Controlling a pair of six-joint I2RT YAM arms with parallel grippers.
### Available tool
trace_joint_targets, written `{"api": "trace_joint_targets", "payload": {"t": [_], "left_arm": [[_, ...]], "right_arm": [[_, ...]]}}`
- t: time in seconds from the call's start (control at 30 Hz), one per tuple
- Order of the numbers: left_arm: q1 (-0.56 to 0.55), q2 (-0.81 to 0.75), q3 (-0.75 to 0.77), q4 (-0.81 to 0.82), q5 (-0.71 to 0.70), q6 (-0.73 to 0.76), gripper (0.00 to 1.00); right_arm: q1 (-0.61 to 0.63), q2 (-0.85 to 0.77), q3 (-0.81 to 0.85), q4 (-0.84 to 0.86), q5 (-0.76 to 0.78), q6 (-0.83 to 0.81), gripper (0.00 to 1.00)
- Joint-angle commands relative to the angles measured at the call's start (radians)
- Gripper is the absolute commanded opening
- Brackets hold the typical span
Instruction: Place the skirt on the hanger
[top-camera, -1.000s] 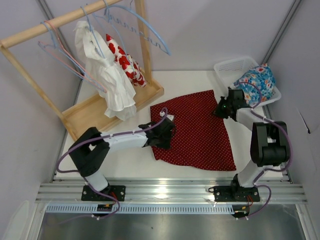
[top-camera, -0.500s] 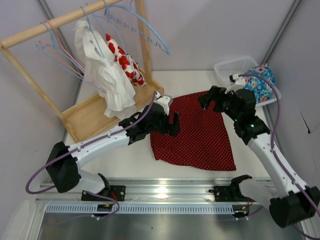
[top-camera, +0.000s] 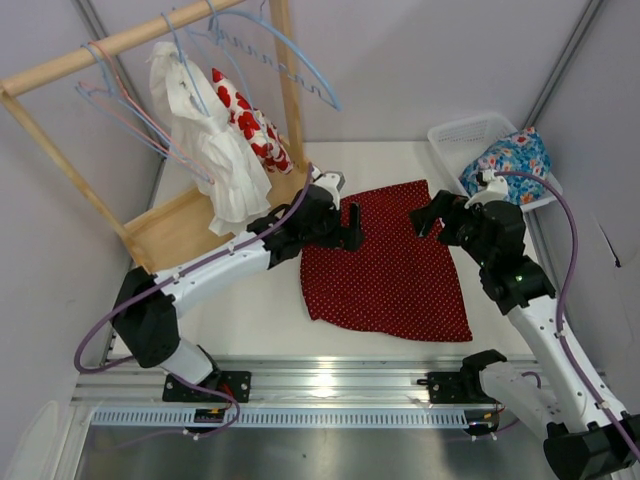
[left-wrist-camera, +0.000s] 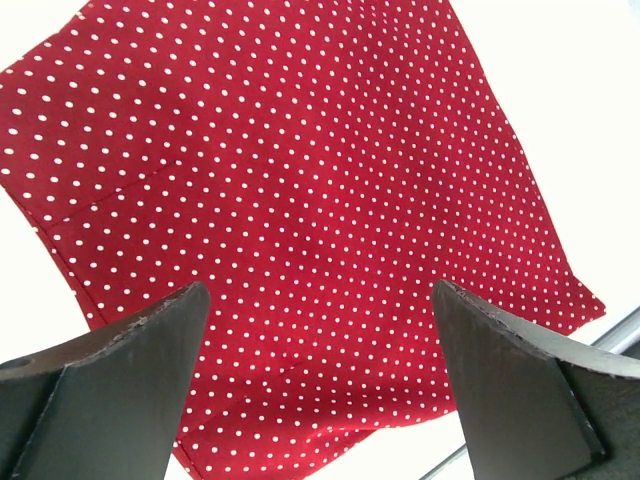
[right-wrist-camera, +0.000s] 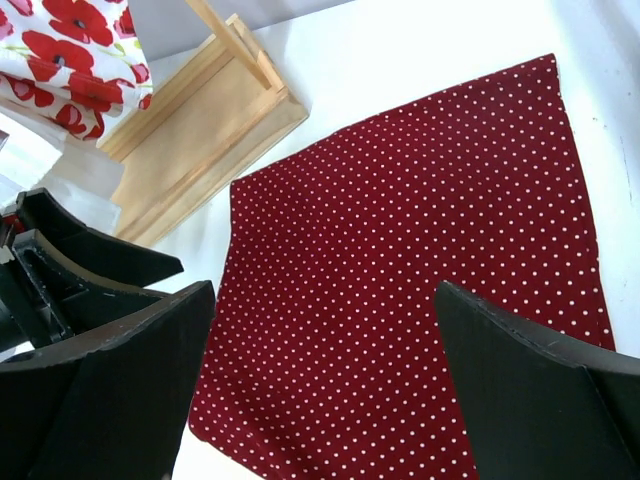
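The dark red polka-dot skirt (top-camera: 390, 270) lies flat on the white table; it also fills the left wrist view (left-wrist-camera: 300, 170) and the right wrist view (right-wrist-camera: 420, 230). My left gripper (top-camera: 340, 224) hovers over the skirt's far left corner, open and holding nothing (left-wrist-camera: 318, 300). My right gripper (top-camera: 428, 216) hovers over the far right corner, also open and holding nothing (right-wrist-camera: 325, 295). The thin pale-blue hanger (top-camera: 112, 112) hangs at the left end of the wooden rail, among pink ones, well away from both grippers.
A wooden rack (top-camera: 225, 215) stands at the back left with a white garment (top-camera: 215, 150), a white cloth with red blotches (top-camera: 250, 125) and a big wavy blue hanger (top-camera: 295, 65). A white basket (top-camera: 460, 135) at the back right holds a blue floral garment (top-camera: 515, 165).
Both grippers went from shut to open. The left one moved from the skirt's left edge up to its far left corner. The right arm rose above the far right corner. The skirt stayed flat.
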Motion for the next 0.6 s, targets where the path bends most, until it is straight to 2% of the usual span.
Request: {"api": "trace_joint_targets", "payload": {"t": [0.0, 0.17, 0.3, 0.37, 0.47, 0.57], "left_arm": [[0.005, -0.07, 0.023, 0.036, -0.05, -0.02, 0.99], [-0.01, -0.177, 0.121, -0.12, -0.134, 0.058, 0.99], [-0.009, -0.343, 0.164, -0.278, -0.258, 0.084, 0.99], [-0.004, -0.418, 0.219, -0.409, -0.33, 0.071, 0.99], [-0.003, -0.486, 0.256, -0.547, -0.35, 0.067, 0.99], [-0.003, -0.552, 0.247, -0.617, -0.367, 0.063, 0.99]], "right_arm": [[-0.009, -0.034, 0.013, 0.009, 0.017, 0.022, 0.99], [-0.017, -0.06, -0.019, 0.025, 0.025, 0.038, 0.99], [-0.017, -0.077, -0.068, 0.043, 0.052, 0.016, 0.99], [-0.018, -0.075, -0.092, 0.041, 0.057, 0.016, 0.99], [-0.017, -0.069, -0.14, 0.058, 0.057, 0.03, 0.99], [-0.014, -0.06, -0.189, 0.087, 0.057, 0.065, 0.99]]}}
